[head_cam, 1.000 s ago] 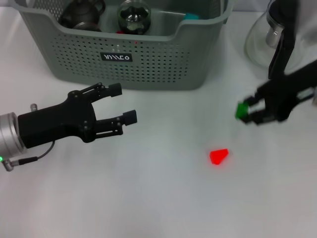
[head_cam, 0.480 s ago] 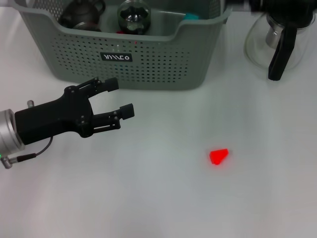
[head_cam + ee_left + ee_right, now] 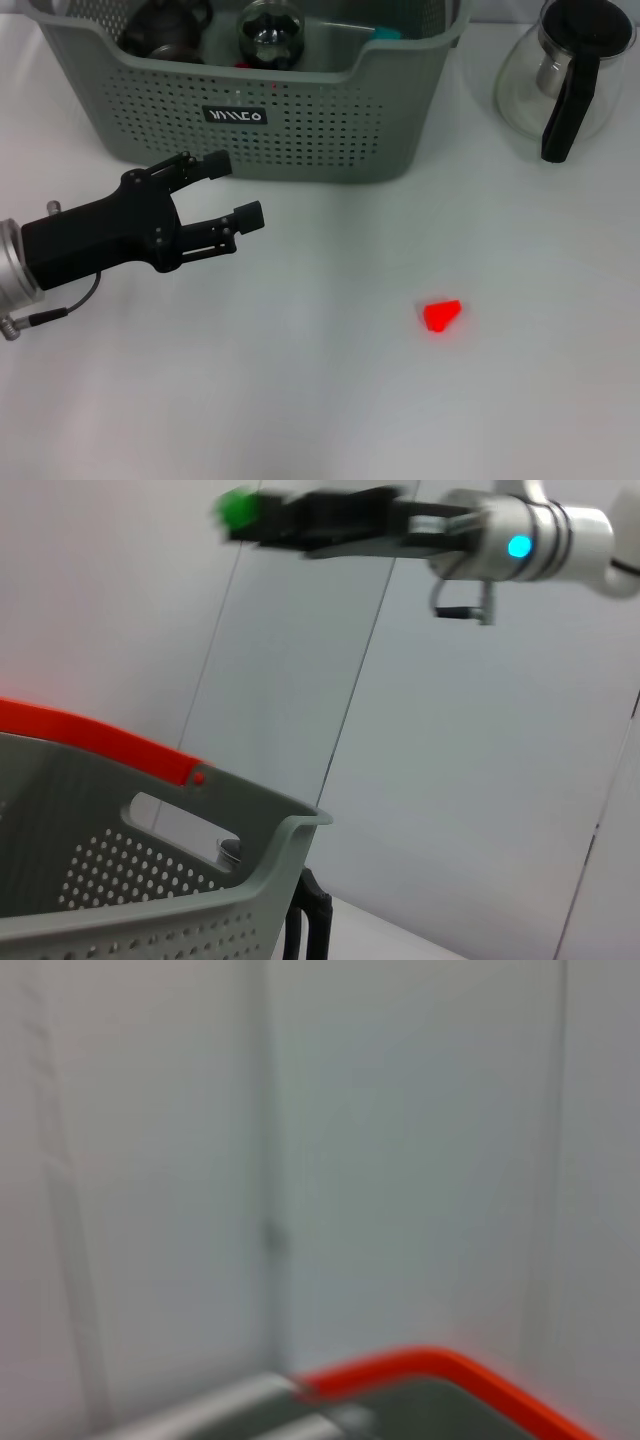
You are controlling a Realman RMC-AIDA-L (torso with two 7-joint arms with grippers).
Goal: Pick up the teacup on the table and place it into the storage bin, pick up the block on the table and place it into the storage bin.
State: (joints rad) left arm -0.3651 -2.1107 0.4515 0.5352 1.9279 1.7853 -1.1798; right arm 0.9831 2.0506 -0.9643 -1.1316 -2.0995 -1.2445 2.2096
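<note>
The storage bin [image 3: 300,130] stands at the back of the table; a dark vessel [image 3: 165,28], a glassy round vessel [image 3: 270,33] and a teal piece [image 3: 385,33] lie inside it. I cannot tell which of them is a teacup. A red block [image 3: 441,314] lies on the table at the front right. My left gripper [image 3: 235,187] hovers open and empty just in front of the bin. My right arm is out of the head view. The left wrist view shows my right gripper [image 3: 255,512] high up, shut on a green block [image 3: 236,508], with the bin's rim [image 3: 255,830] below.
A glass pot with a black lid and handle [image 3: 568,70] stands at the back right. An orange-red bar [image 3: 100,742] runs behind the bin's rim; it shows also in the right wrist view as an orange-red bar [image 3: 440,1365] before a plain wall.
The right arm has lifted the green block up and out of the head view. The left gripper has drifted slightly back and left, toward the bin, still open.
</note>
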